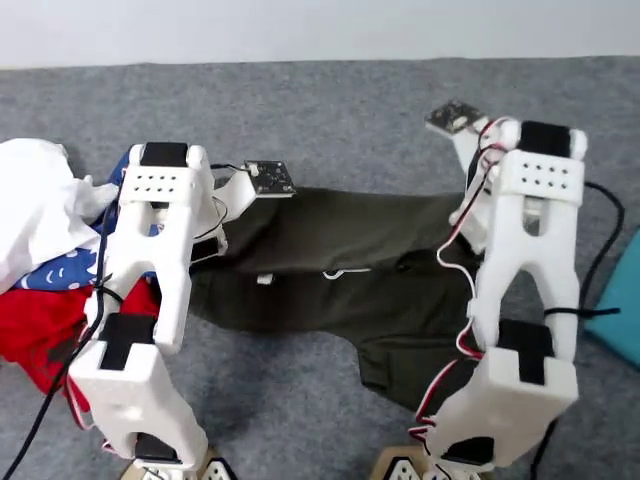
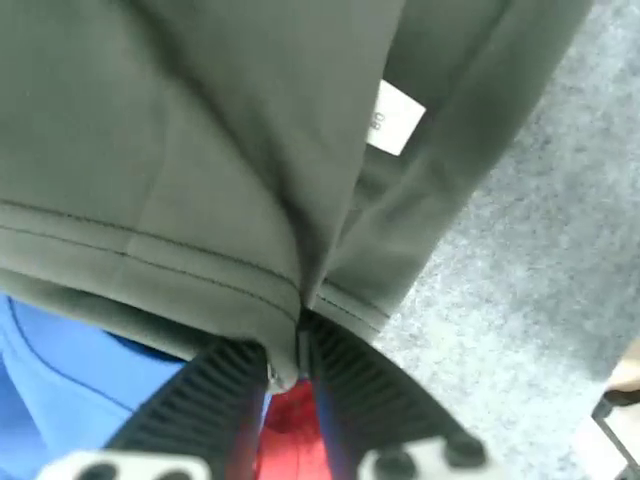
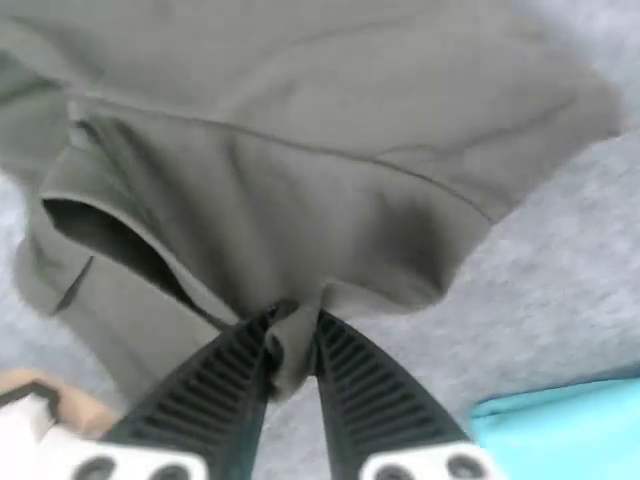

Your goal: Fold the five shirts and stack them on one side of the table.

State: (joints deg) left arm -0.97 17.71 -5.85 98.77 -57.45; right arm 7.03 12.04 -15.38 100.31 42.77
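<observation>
A dark olive shirt [image 1: 330, 270] lies spread across the middle of the grey table between both arms. My left gripper [image 2: 292, 350] is shut on the olive shirt's hemmed edge [image 2: 240, 270], close to a white label [image 2: 395, 118]. My right gripper [image 3: 292, 345] is shut on a fold of the olive shirt [image 3: 300, 200] at its other side. In the high view the left arm [image 1: 150, 260] stands over the shirt's left end and the right arm [image 1: 525, 260] over its right end. A heap of white [image 1: 35, 200], blue [image 1: 65, 265] and red [image 1: 40, 330] shirts lies at the left.
A teal cloth [image 1: 620, 310] lies at the table's right edge, also in the right wrist view [image 3: 560, 430]. Grey table surface [image 1: 330, 120] stretches behind the olive shirt. Cables hang along both arms.
</observation>
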